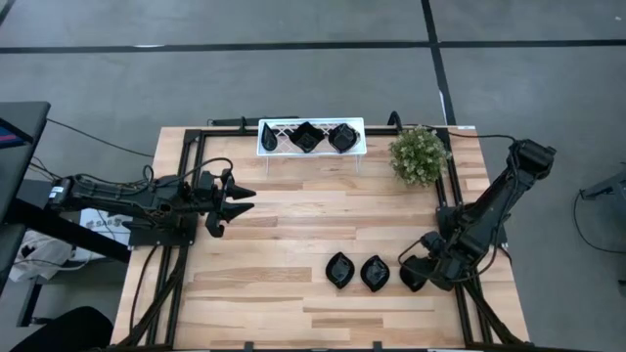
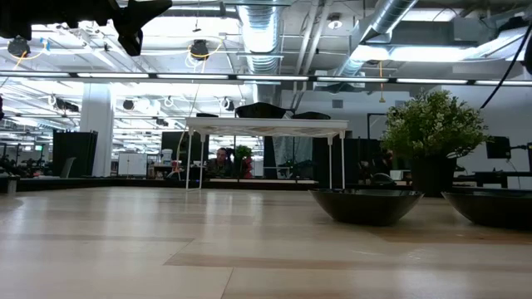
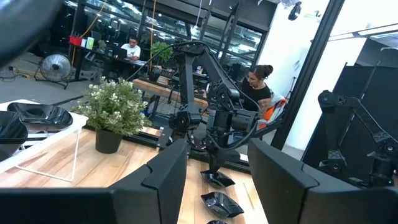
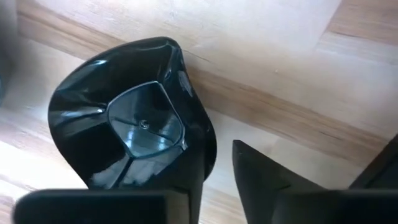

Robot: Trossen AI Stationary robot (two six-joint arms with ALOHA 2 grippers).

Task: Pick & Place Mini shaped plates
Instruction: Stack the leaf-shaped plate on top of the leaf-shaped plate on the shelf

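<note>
Three glossy black mini plates lie in a row near the table's near edge: two free ones, resting on their bases, and a third under my right gripper. In the right wrist view this plate sits on the wood, and my nearly closed right gripper has one finger over its bowl and one outside its rim. Three more plates lie on the white lattice tray. My left gripper hovers open at the table's left side, high above the wood. My right gripper comes down slanting from the table's right side, and its fingers straddle the right-hand rim of the plate. One finger is over the bowl and one is outside. The plate rests on the table. I cannot tell whether a finger touches it.
A green potted plant stands at the far right, beside the tray on its thin legs. A black frame rail runs along the table's edges. Bare wood lies in the middle. People sit in the room beyond.
</note>
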